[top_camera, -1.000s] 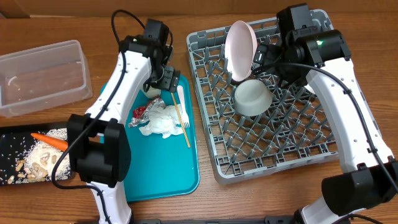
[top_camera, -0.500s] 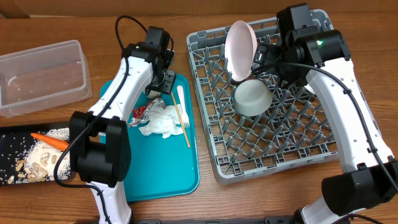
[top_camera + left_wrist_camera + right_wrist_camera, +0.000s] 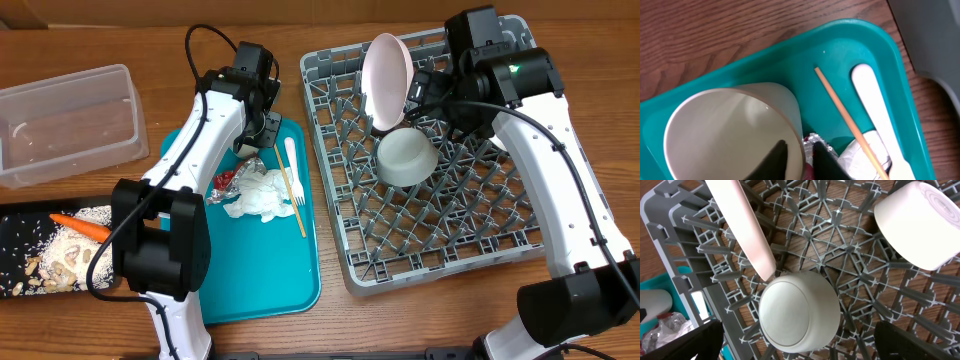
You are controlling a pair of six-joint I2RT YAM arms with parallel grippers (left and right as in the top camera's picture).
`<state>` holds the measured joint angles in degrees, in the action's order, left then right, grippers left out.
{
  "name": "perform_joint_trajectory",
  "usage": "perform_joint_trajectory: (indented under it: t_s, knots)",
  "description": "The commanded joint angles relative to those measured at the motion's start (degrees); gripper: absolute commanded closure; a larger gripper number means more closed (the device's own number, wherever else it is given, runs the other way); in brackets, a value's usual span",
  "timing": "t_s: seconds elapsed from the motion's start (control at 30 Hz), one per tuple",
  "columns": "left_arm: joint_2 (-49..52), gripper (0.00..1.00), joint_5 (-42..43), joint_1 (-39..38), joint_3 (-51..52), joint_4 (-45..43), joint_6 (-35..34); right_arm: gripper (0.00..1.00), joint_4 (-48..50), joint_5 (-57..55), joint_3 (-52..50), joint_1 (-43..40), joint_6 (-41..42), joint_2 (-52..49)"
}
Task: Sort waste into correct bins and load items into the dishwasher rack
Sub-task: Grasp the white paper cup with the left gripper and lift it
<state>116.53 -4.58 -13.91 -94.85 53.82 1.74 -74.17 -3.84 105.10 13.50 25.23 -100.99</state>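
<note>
- Your left gripper (image 3: 799,156) is pinching the rim of the round white cup (image 3: 730,130), one finger inside and one outside, on the flat teal plastic tray (image 3: 850,45).
- Your right gripper (image 3: 797,341) hangs spread wide over the square grey plastic lattice rack (image 3: 670,210), above an upturned whitish round bowl (image 3: 800,311).

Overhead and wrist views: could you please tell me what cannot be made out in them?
- Overhead: white cup almost wholly hidden beneath the left gripper.
- Overhead: second whitish bowl hidden by the right arm; right wrist view cuts it at the edge.
- Left wrist: fork tines cut off by the bottom edge.
- Overhead: black tray cut off at the left edge.
</note>
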Motion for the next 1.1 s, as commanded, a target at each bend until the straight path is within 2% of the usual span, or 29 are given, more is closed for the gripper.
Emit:
perform_joint_trajectory:
  t_s: [0.0, 0.07, 0.2, 0.37, 0.77, 0.9, 1.07]
  knots:
    - [0.4, 0.92, -1.2, -0.4, 0.3, -0.8, 0.4, 0.0, 0.2, -0.5, 1.4, 0.0, 0.1, 0.9]
    - [0.4, 0.96, -1.9, -0.3, 0.3, -1.0, 0.4, 0.0, 0.2, -0.6, 1.4, 0.0, 0.1, 0.9]
    - [0.3, 0.96, -2.0, -0.3, -0.1, -0.8, -0.3, 0.0, 0.2, -0.5, 1.4, 0.0, 0.1, 0.9]
    - [0.0, 0.96, -1.2, -0.3, -4.7, 3.8, -4.5, 0.0, 0.2, -0.6, 1.4, 0.0, 0.1, 0.9]
    - [-5.7, 0.96, 11.8, 0.4, -20.7, 19.3, -8.7, 0.0, 0.2, -0.6, 1.4, 0.0, 0.1, 0.9]
    - [-9.1, 0.96, 20.0, 3.4, -21.5, 21.8, -11.5, 0.0, 0.2, -0.5, 1.4, 0.0, 0.1, 0.9]
    - [-10.5, 0.96, 43.3, 13.1, -21.5, 25.8, -9.5, 0.0, 0.2, -0.6, 1.4, 0.0, 0.1, 0.9]
